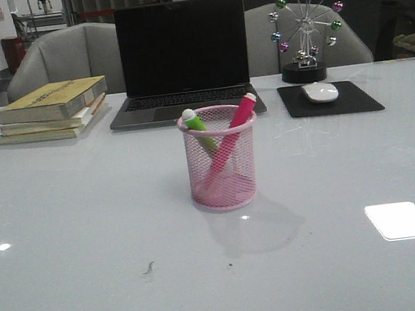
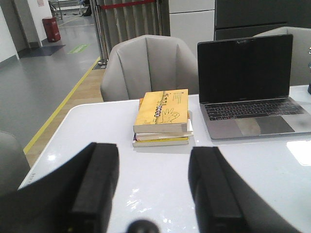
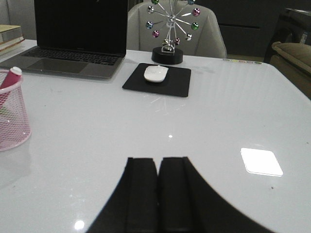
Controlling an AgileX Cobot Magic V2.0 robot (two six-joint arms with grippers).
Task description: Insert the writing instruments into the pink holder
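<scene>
White table [image 1: 67, 239] with pink holder [image 1: 220, 158] at centre; green marker [image 1: 198, 126] and pink marker [image 1: 233, 134] lean crossed inside it, caps up. Left gripper [image 2: 153, 189] wide apart, right gripper [image 3: 158, 194] closed, empty, both well clear; the right looks nearer the holder.

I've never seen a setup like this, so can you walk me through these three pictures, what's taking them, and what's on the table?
This is a two-armed robot at a white table. One picture looks forward over the table; the other two come from cameras on each wrist, so the dark shapes at their lower edge are the robot's own fingers. The left hand is open and holds nothing. The right hand is shut, also on nothing. In the middle stands a pink holder with a green highlighter and a pink highlighter leaning inside it. Behind it sit a laptop, a stack of books, a mouse on a black pad, and a ball ornament.
</scene>
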